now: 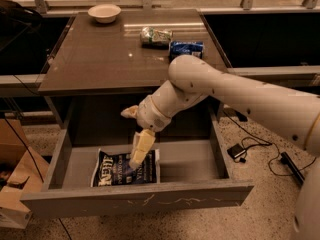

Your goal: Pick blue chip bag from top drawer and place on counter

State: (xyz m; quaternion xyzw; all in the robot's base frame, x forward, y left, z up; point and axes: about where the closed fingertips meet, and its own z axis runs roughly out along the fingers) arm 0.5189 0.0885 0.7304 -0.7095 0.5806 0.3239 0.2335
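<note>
The blue chip bag point(117, 168), dark navy with white "Kettle" lettering, lies flat in the left half of the open top drawer point(195, 159). My gripper point(132, 140) hangs from the white arm just above the bag's middle. It is open, and its lower finger point(141, 148) points down onto the bag's middle. Nothing is held. The counter point(105, 54) is the glossy grey-brown tabletop above the drawer.
On the counter stand a white bowl point(104, 12) at the back left, a small green-silver packet point(155, 36) and a bright blue can point(186, 48) at the back right. Cardboard boxes point(12, 184) sit on the floor at left; cables point(250, 151) lie at right.
</note>
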